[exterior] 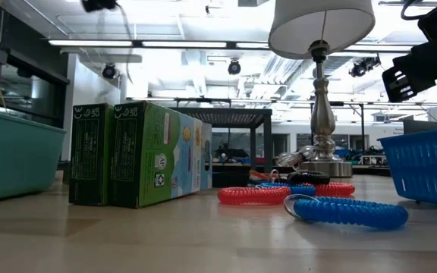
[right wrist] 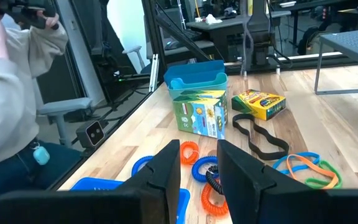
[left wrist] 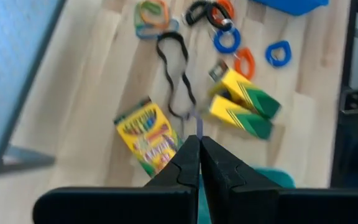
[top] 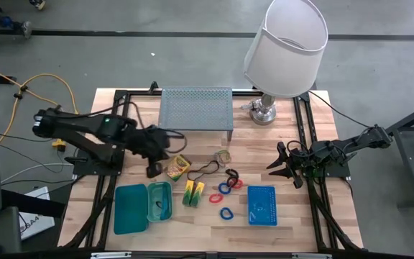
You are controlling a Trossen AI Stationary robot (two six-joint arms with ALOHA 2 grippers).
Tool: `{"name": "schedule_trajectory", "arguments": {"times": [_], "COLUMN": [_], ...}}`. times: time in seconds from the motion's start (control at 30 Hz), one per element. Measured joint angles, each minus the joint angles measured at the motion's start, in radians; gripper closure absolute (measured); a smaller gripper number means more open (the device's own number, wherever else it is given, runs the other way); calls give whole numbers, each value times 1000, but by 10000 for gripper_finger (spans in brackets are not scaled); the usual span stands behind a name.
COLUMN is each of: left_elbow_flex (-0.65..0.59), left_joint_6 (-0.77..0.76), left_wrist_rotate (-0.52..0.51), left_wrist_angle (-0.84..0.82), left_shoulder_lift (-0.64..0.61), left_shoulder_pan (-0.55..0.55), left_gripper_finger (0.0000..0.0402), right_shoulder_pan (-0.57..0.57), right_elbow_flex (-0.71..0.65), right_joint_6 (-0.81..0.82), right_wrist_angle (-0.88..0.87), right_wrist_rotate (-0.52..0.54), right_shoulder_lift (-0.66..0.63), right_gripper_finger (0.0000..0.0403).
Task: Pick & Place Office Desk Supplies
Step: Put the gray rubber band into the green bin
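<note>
The small crayon box (top: 178, 167) (left wrist: 149, 135) lies flat near the table's middle. Two yellow-green blocks (top: 194, 193) (exterior: 150, 155) stand side by side next to the teal trays (top: 130, 208). Red, blue and black coil loops (top: 226, 188) (exterior: 253, 195) are scattered between the blocks and the blue mesh basket (top: 262, 205). A long black band (left wrist: 176, 74) lies beside the crayon box. My left gripper (top: 153, 167) (left wrist: 199, 140) is shut and hovers just left of the crayon box. My right gripper (top: 275, 165) (right wrist: 197, 155) is open, above the table right of the loops.
The grey perforated riser shelf (top: 196, 108) and the white-shaded lamp (top: 284, 47) stand along the far edge. A bundle of coloured rubber bands (top: 223, 155) lies near the black band. A person in a grey sleeve (right wrist: 11, 81) shows beyond the table in the right wrist view.
</note>
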Motion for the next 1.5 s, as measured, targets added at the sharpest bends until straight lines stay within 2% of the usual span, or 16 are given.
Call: {"name": "schedule_trajectory", "arguments": {"times": [0.3, 0.5, 0.67, 0.8, 0.97, 1.17, 1.33, 1.5], "left_elbow_flex": [0, 0, 0, -1, -1, -2, -30, -119], "left_joint_6": [-200, -330, -457, -532, -576, -609, -646, -678], "left_wrist_rotate": [-23, -123, -164, -154, -95, -81, -79, -56], "left_wrist_angle": [-85, -91, -112, -111, -68, -38, -9, 90], "left_shoulder_lift": [-45, 9, 98, 183, 277, 366, 401, 403], "left_shoulder_pan": [-189, -342, -428, -460, -485, -502, -503, -503], "left_gripper_finger": [401, 401, 401, 401, 401, 401, 401, 401], "right_shoulder_pan": [0, 0, 0, 0, 0, 0, 0, 0], "right_elbow_flex": [0, 0, 0, 0, 0, 0, 0, 0], "right_joint_6": [0, 0, 0, 0, 0, 0, 0, 0], "right_wrist_angle": [0, 0, 0, 0, 0, 0, 0, 0], "right_wrist_rotate": [0, 0, 0, 0, 0, 0, 0, 0], "right_shoulder_lift": [0, 0, 0, 0, 0, 0, 0, 0], "right_gripper_finger": [309, 309, 309, 309, 309, 309, 309, 309]}}
